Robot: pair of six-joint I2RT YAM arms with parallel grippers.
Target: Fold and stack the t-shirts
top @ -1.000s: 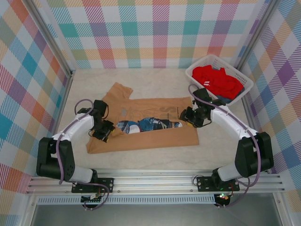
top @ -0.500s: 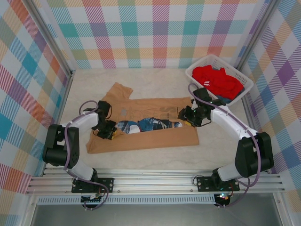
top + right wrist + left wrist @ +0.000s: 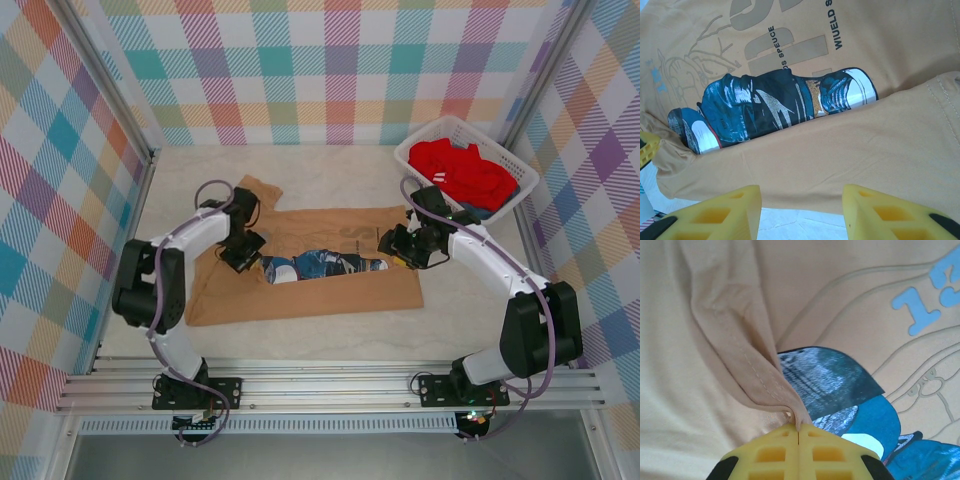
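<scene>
The tan-orange t-shirt (image 3: pixel 340 288) lies spread on the table, its near half folded up so the blue cartoon figure (image 3: pixel 322 265) shows in a strip. My left gripper (image 3: pixel 248 254) is over the shirt's left part, shut on a stitched fold of tan cloth (image 3: pixel 771 385) that rises to the gripper (image 3: pixel 798 429). My right gripper (image 3: pixel 394 247) hovers at the shirt's right edge, open (image 3: pixel 800 215), with tan cloth (image 3: pixel 840 150) below and nothing between its fingers. The red t-shirt (image 3: pixel 460 172) lies bunched in the basket.
The white lattice basket (image 3: pixel 412 152) stands at the back right, close behind my right arm. Bare pale tabletop (image 3: pixel 330 335) runs along the near side of the shirt. Checked walls close in the left, back and right.
My left gripper has moved back and to the right, dragging the shirt's left edge inward over the shirt. The right arm has stayed put.
</scene>
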